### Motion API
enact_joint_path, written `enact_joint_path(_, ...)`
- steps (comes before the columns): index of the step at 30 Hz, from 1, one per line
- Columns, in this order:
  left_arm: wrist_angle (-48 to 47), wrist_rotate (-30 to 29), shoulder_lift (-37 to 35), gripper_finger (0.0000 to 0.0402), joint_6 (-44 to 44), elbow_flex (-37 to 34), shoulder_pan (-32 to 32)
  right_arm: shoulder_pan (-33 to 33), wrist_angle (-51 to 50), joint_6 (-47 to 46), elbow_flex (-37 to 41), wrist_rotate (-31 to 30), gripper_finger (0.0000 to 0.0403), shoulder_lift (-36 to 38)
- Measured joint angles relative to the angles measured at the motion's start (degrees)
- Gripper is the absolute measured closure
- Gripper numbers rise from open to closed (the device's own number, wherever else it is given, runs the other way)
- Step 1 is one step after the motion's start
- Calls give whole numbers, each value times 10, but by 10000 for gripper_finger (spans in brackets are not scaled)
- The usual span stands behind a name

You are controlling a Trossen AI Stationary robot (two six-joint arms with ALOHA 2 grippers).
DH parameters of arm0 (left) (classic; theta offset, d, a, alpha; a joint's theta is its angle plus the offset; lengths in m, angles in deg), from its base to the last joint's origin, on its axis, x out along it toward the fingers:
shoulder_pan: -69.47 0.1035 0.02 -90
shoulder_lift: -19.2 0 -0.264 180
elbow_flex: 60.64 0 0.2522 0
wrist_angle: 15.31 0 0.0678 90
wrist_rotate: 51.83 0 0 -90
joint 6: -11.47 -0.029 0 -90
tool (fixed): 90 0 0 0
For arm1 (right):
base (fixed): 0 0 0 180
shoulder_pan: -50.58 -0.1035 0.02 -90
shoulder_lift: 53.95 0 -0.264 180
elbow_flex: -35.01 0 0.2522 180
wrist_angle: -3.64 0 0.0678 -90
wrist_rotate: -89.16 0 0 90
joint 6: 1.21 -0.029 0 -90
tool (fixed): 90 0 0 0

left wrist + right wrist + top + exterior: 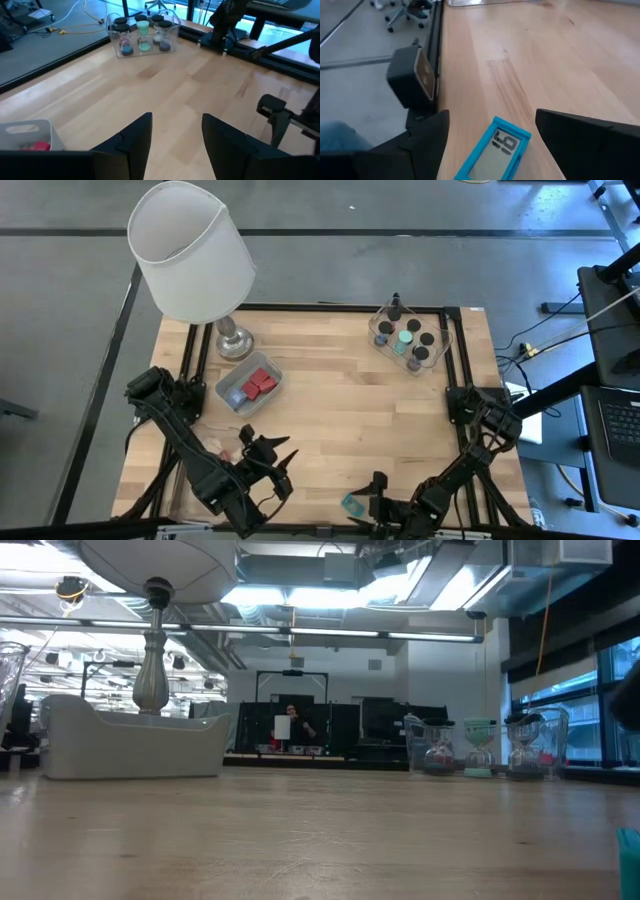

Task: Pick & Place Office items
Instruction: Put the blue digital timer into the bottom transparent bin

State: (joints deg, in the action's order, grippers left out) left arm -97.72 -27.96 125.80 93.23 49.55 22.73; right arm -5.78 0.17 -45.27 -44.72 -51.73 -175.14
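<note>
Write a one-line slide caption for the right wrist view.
Right gripper open above a blue-framed piece marked 16, lying near the wooden table edge.

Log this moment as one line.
left gripper: open, idle, near edge | right gripper: open over blue piece | red blocks: in tray

A light wooden tabletop [340, 415] with a black frame around its edge. A lamp [200, 265] with a white shade stands at the far left corner. Just beside it sits a grey tray [232, 388] holding red blocks [259, 383]. A clear tray [447, 340] of dark caps [413, 326] sits at the far right corner. A small blue-framed piece [496, 157] lies flat at the near edge.
</note>
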Motion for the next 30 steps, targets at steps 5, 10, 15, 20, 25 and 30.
enact_joint_path(5,7,2,0,233,0,-28,0,-3,0,-42,0,-20,103,-18)
enact_joint_path(10,21,16,0,233,2,-57,0,-5,0,-63,0,-14,103,-27)
enact_joint_path(15,33,29,0,233,2,-71,0,-5,0,-56,0,-7,103,-27)
enact_joint_path(20,45,25,0,233,2,-71,0,-5,-7,-37,0,-7,103,-27)
enact_joint_path(25,46,26,0,233,2,-71,0,-5,-19,-39,0,-7,103,-27)
enact_joint_path(30,46,27,0,233,2,-71,0,-5,-41,-64,0,-5,103,-29)
